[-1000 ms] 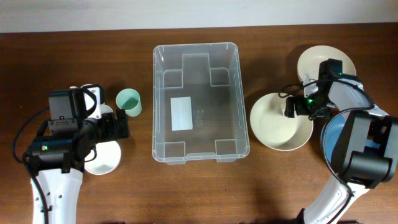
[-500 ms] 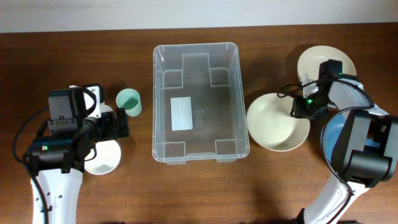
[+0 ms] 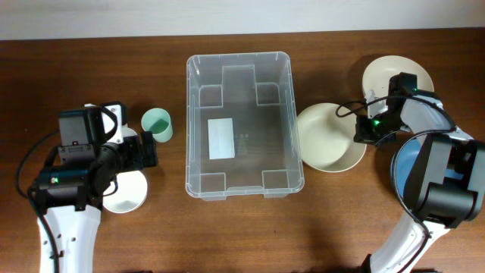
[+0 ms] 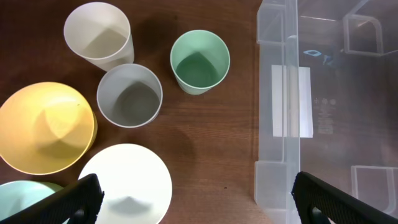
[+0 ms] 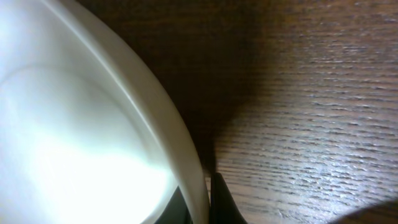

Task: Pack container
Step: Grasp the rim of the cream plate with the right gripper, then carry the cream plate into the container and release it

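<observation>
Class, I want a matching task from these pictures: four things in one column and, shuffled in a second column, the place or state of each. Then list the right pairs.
Column one
1. container
2. green cup
3. cream bowl
4. left gripper

Column two
A. open, holding nothing
B. rim pinched by the right gripper
C. upright, left of the container
D. clear, nothing inside

Pairs: 1-D, 2-C, 3-B, 4-A

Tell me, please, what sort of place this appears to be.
Probably a robot test bench: a left arm and right arm at a wooden table, with a clear container centred and a green cup and cream bowl beside it.
</observation>
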Action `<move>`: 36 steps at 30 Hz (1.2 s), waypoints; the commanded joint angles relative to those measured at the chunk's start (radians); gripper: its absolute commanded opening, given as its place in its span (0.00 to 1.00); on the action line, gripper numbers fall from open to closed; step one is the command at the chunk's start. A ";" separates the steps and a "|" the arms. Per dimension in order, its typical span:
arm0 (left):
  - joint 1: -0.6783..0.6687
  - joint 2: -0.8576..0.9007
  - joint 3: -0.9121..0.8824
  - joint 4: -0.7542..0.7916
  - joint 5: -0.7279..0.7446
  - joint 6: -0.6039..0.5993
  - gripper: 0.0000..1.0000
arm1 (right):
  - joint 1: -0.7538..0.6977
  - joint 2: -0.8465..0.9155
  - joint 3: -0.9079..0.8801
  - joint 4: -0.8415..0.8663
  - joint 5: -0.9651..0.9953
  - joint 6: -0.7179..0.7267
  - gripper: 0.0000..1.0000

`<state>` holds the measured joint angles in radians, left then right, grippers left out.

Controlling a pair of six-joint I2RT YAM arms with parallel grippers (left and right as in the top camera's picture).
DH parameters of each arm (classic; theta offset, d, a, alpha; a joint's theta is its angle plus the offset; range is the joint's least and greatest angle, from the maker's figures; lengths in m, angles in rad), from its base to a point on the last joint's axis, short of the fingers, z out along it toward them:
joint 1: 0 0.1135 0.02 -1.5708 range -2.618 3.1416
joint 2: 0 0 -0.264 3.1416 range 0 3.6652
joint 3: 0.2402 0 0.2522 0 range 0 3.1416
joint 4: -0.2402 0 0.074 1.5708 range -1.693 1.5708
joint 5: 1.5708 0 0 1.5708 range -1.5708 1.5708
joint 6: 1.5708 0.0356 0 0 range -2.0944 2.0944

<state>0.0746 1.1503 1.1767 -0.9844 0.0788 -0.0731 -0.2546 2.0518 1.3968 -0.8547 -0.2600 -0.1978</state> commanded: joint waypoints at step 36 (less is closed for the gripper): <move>0.002 0.000 0.024 0.000 0.011 -0.009 0.99 | 0.331 -0.478 0.274 0.075 0.021 0.256 0.04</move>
<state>0.0746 1.1503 1.1767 -0.9844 0.0792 -0.0731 -0.0463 1.5761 1.6543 -0.7990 -0.2298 0.0494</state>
